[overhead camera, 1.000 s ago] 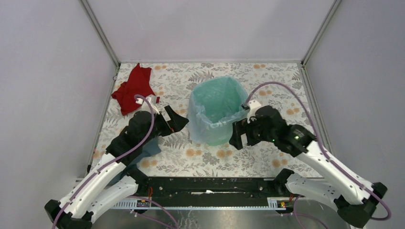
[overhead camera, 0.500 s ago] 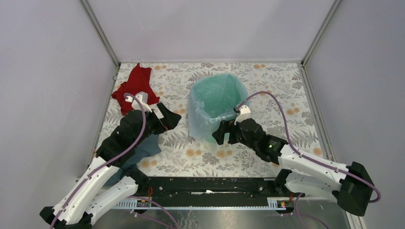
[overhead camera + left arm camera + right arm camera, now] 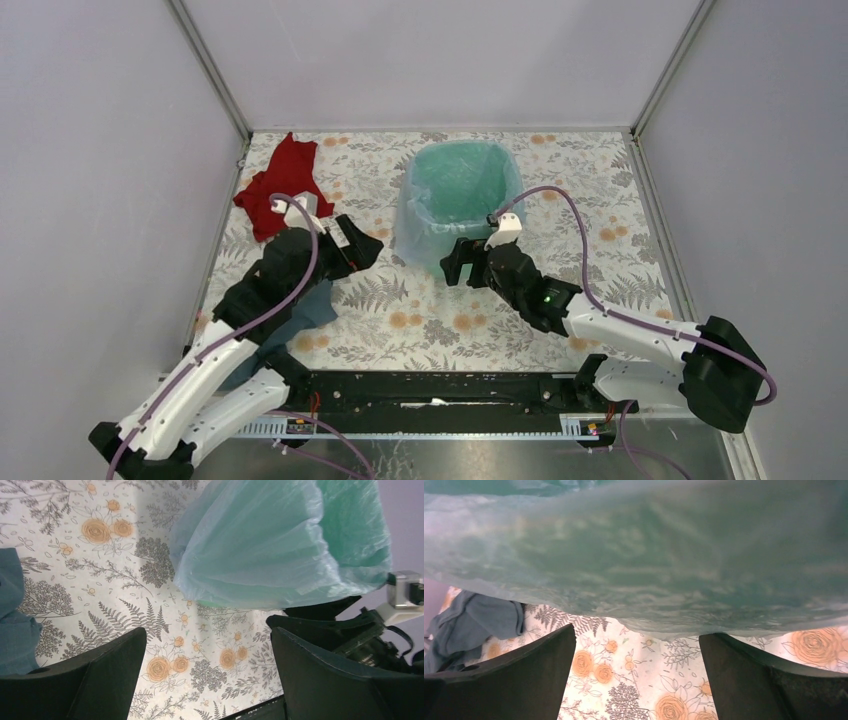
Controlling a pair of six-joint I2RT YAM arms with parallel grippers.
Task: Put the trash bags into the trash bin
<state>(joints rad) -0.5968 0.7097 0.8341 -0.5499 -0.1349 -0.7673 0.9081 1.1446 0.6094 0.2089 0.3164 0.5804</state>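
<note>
**Both arms at the lined bin.** The left fingers [image 3: 362, 243] and right fingers [image 3: 463, 262], each pair spread wide and grasping nothing, face the trash bag [image 3: 415, 235]. Its pale film lines the trash bin [image 3: 465, 175] and folds down over the rim, close ahead of the right tips and farther ahead of the left; contact cannot be judged. The film veils nearly all of the bin's outer wall and fills the upper right wrist view, while behind the left fingers a grey-blue cloth [image 3: 312, 305] lies half hidden under that arm on the counter [image 3: 430, 320], and a red cloth [image 3: 280, 185] lies well apart.
</note>
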